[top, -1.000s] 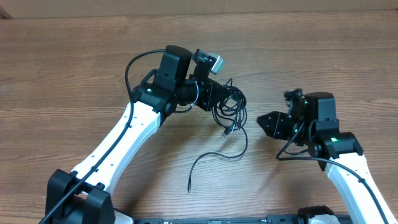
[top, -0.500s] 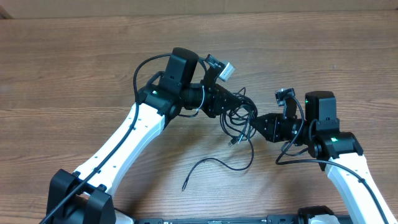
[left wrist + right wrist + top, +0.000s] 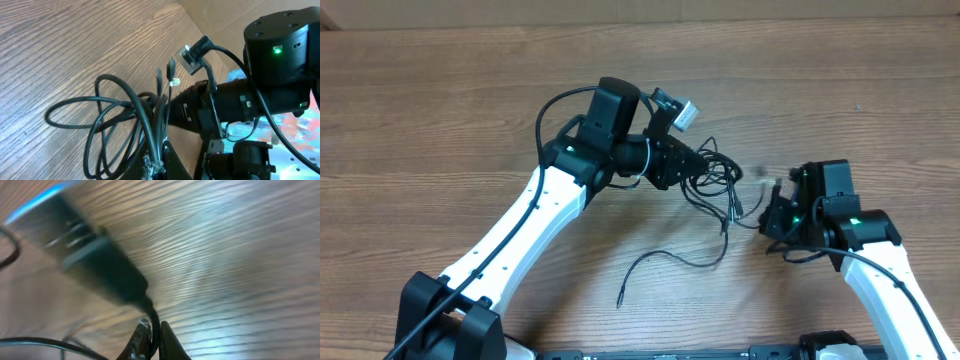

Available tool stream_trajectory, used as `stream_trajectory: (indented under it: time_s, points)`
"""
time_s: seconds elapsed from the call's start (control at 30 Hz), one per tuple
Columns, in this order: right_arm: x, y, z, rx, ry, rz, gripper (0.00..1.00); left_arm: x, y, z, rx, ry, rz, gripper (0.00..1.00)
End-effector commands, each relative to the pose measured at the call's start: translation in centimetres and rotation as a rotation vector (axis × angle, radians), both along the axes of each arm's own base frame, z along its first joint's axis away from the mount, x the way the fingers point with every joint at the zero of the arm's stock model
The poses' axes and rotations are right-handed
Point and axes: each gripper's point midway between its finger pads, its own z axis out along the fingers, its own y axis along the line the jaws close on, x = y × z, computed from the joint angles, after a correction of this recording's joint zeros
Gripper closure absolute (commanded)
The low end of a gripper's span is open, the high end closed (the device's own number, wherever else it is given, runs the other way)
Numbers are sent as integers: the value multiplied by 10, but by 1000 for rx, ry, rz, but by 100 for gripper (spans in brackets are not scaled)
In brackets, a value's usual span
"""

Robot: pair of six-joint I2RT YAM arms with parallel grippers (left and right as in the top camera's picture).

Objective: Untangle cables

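A tangle of thin black cables (image 3: 712,178) hangs in loops between my two arms over the wooden table. My left gripper (image 3: 686,160) is shut on the bundle; the left wrist view shows several cords (image 3: 125,117) pinched between its jaws (image 3: 157,165). My right gripper (image 3: 772,212) is shut on one cable just behind its plug; the right wrist view shows the cord (image 3: 152,325) clamped between the fingertips and the blurred plug (image 3: 85,255) above. One loose cable end (image 3: 660,262) trails on the table toward the front.
The wooden table (image 3: 440,110) spreads around both arms. The right arm (image 3: 270,90) fills the right side of the left wrist view. A cardboard edge (image 3: 650,10) runs along the back of the table.
My right gripper closed on a cable near its plug and pulled right, away from the bundle. My left gripper moved right earlier and now holds the bundle still.
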Motion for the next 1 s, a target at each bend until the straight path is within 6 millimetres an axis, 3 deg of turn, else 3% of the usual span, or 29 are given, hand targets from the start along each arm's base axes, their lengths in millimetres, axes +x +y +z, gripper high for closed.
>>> stream_trajectory:
  time_s: [0.0,0.1,0.17,0.33,0.5,0.57,0.8,0.97]
  points:
    - [5,-28,-9,-123,19,-148,89,5,4,17,-12,-39,28,96]
    - [10,-16,-6,-55,-1,-123,42,5,4,17,-12,-39,29,96]
    - [13,-10,-4,-25,-14,-107,29,6,4,17,-9,-41,33,96]
    - [19,-1,1,11,-47,-58,27,9,5,15,3,-47,48,96]
    - [21,76,46,338,-281,454,31,12,8,10,29,-49,73,96]
    - [22,88,60,402,-349,528,34,11,9,9,36,-42,71,96]
    - [47,91,81,378,-515,564,36,-3,15,-6,84,55,64,96]
    - [63,85,85,315,-580,547,28,-23,6,10,-19,104,-49,96]
